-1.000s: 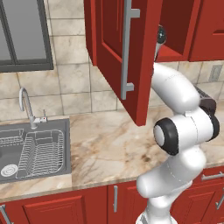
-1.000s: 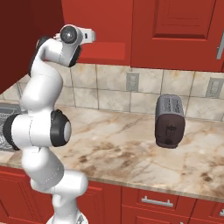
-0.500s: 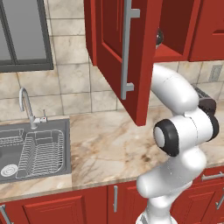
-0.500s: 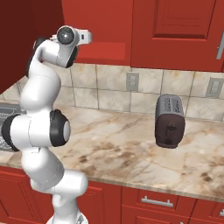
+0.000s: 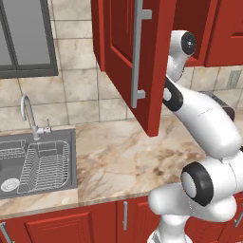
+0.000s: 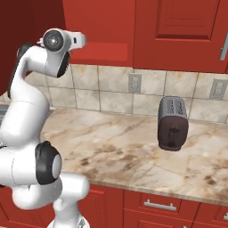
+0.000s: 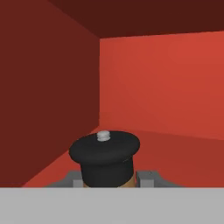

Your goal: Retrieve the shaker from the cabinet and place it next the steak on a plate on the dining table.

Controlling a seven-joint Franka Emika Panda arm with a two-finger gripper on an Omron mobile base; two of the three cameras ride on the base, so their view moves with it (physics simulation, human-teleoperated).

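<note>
The arm reaches up into the open red cabinet (image 5: 142, 57), whose panelled door hangs swung out over the desk (image 5: 123, 161) with its long grey bar handle (image 5: 137, 52) facing the room. Inside, seen from the hand, the shaker (image 7: 106, 159) is being drawn back out in the gripper, its dark cap with a small pale knob on top and a sliver of brown body below. The gripper (image 7: 109, 178) is clamped on the shaker, a grey finger pressed against each side just under the cap. Below on the marble desk, a dark toaster (image 6: 173, 124) stands by the tiled wall, and a sink (image 5: 35, 161) with a curved tap (image 5: 29, 114) sits to the left.
</note>
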